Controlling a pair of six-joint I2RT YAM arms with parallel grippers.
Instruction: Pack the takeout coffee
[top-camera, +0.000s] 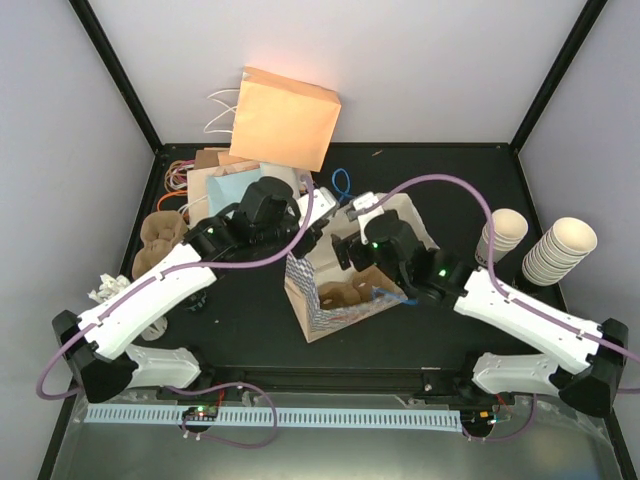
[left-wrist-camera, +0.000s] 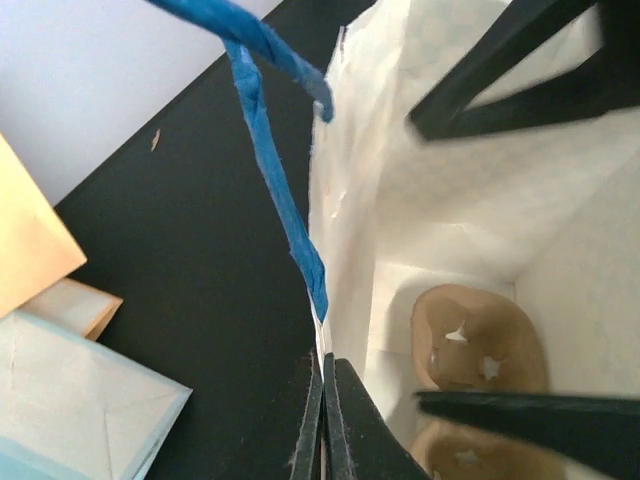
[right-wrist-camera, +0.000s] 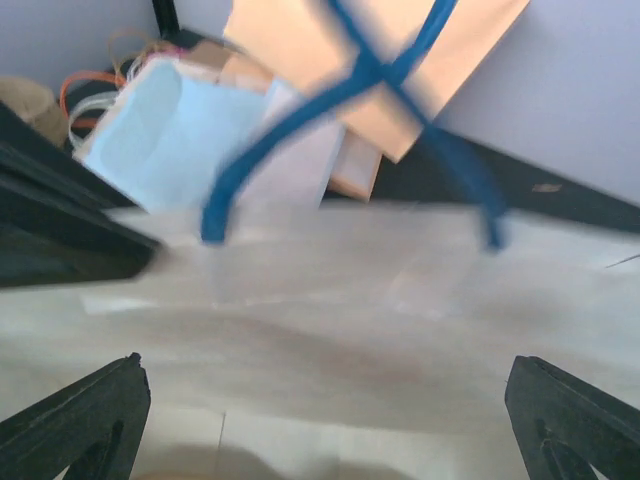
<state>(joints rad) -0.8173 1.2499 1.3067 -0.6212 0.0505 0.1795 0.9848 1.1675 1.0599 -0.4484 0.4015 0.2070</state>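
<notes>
The blue-checked paper bag (top-camera: 310, 310) stands open mid-table with a brown cup carrier (top-camera: 345, 293) inside. My left gripper (top-camera: 308, 222) is shut on the bag's upper edge (left-wrist-camera: 350, 200), just below its blue handle (left-wrist-camera: 270, 150). My right gripper (top-camera: 352, 243) reaches into the bag's mouth and is open. In the right wrist view the right gripper (right-wrist-camera: 325, 420) has nothing between its fingers, only the bag's pale inner wall (right-wrist-camera: 350, 300). The left wrist view shows the carrier (left-wrist-camera: 480, 345) with empty pockets. The takeout coffee is hidden from every view.
Two nested stacks of paper cups (top-camera: 505, 232) (top-camera: 560, 250) stand at the right. An orange paper bag (top-camera: 290, 115) leans at the back, with more bags (top-camera: 225, 180) in front of it. Brown carriers (top-camera: 160, 240) and crumpled paper (top-camera: 105, 290) lie at the left.
</notes>
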